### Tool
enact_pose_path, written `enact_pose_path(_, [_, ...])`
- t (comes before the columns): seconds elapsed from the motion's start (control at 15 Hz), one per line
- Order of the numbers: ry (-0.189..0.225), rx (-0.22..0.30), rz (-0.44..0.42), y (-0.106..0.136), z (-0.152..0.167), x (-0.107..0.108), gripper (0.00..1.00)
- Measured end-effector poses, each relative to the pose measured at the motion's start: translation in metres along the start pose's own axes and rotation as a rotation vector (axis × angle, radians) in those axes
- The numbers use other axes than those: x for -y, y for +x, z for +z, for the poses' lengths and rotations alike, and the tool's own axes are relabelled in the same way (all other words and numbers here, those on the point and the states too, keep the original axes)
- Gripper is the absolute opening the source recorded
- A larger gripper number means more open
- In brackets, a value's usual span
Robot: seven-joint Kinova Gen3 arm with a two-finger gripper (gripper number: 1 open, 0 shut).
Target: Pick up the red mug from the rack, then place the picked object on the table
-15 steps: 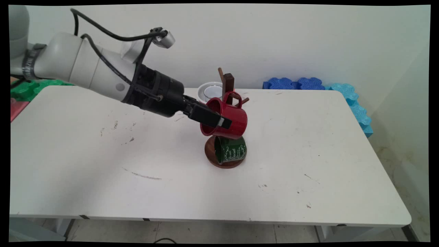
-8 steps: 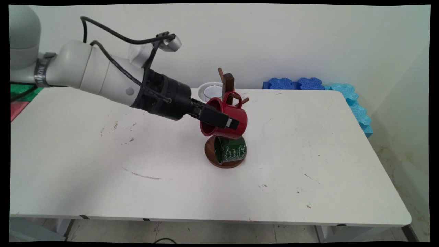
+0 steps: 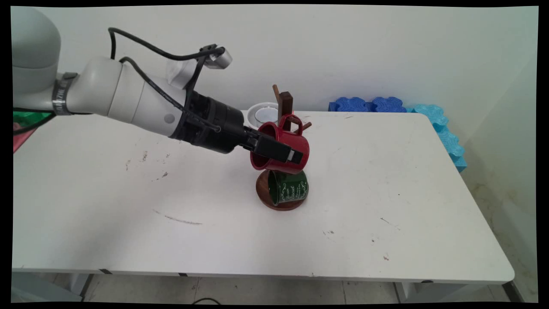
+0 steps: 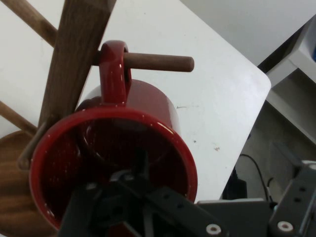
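- The end effector [image 3: 286, 154] is gripping the wall of the red mug [image 3: 281, 148] at its rim: in the hand view one finger is sitting inside the mug's mouth [image 4: 123, 197] and the other is lying outside the wall, so the fingers are clamped on the mug.
- The red mug is hanging tilted on the wooden mug stand [image 3: 283, 107], with its handle [image 4: 114, 69] looped over a peg [image 4: 158, 62] and its mouth facing the arm.
- The handle is sitting close to the stand's post, at the inner end of the peg, with the peg's free tip projecting well past it.
- Judgement: any motion of the mug is best kept along the peg's axis, since a sideways or twisting pull is likely to bind the handle on the peg and tip the stand.
- Judgement: the grip on a thin, glossy wall is looking slip-prone, so slow travel is advisable.
- A green mug [image 3: 288, 189] is hanging just below the red one, above the stand's round base [image 3: 262, 193]; clearance beneath the red mug is tight.
- A white bowl [image 3: 262, 113] is standing behind the stand, near the desk's far edge.
- The desk [image 3: 128, 214] is offering open room in front of and to the right of the stand.
- Blue foam blocks [image 3: 371, 104] are lying beyond the far right corner, well apart.
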Motion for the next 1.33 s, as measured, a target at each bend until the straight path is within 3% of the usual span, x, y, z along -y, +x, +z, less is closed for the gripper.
enact_pose_path(0.07, [0.0, -0.001, 0.0, -0.0003, 0.0009, -0.0001, 0.0])
enact_pose_path(1.33, [-0.001, -0.007, 0.03, -0.0008, 0.0082, -0.002, 0.0])
